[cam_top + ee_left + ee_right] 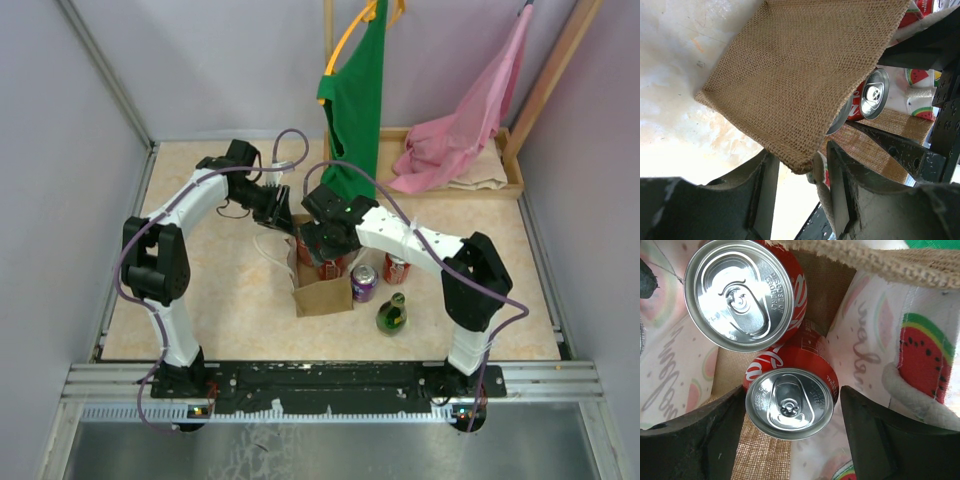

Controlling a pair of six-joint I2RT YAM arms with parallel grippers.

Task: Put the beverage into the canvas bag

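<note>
Canvas bag (322, 295) stands open near the centre of the bench (220, 300), between the two arms, with its tan side panel (800, 75) facing 6 o'clock in the top view. At 12 o'clock from the bag you see a green cloth (355, 110) hanging. A pink cloth (465, 125) is draped at 1 o'clock.

Left fingers (765, 195) sit at the bag's rim at 10 o'clock. They stand apart with a corner of the tan side panel between them. You cannot tell whether they pinch the fabric.

Right fingers (705, 440) reach down into the bag's mouth. They stand on either side of the red can (789, 404), close to its sides. You cannot tell whether they press on it.

The red can stands upright inside the bag on its tan floor. A second red can (739, 292) stands upright just beside it, also inside the bag.

On the bench at 3 o'clock from the bag stands a purple can (364, 284). A third red can (397, 268) stands near it, partly hidden by the right arm. A green bottle (391, 316) stands at 4 o'clock.
</note>
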